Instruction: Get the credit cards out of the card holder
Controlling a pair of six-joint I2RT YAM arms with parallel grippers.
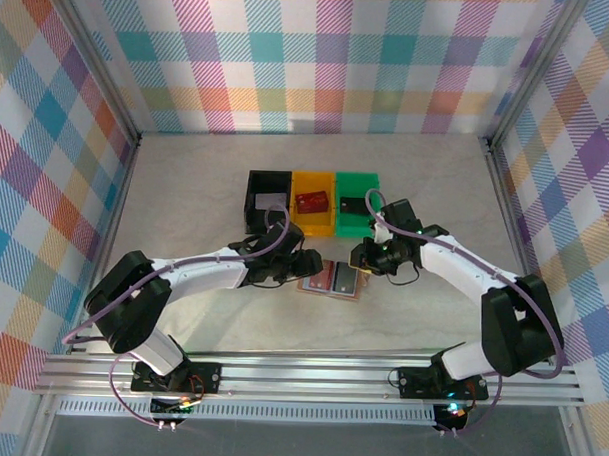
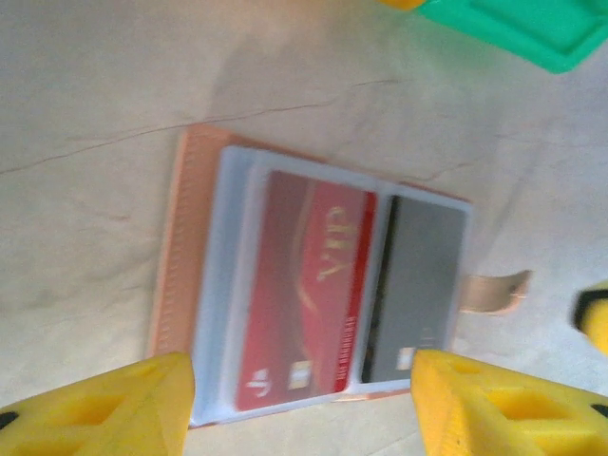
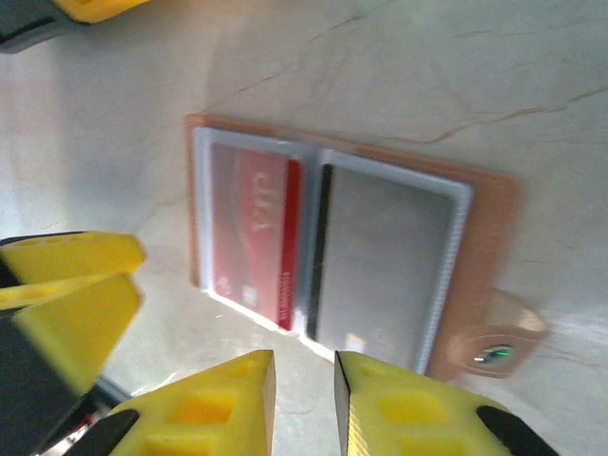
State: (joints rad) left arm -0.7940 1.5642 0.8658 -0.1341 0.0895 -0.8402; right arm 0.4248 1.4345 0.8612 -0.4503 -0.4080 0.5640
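Open card holder [image 1: 332,280], long axis crosswise

Card holder [image 2: 172,285] on table [image 1: 201,184], before bin row [image 1: 311,224]; credit cards [image 2: 304,294] inside.

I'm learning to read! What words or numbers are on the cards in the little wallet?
"VIP": sideways, pale letters on the red card in the wallet.
Small print along its edge: too blurred to read.
Grey card: nothing readable.

Top cam high, looking down, wrist cams close, both on card holder [image 2: 180,275]
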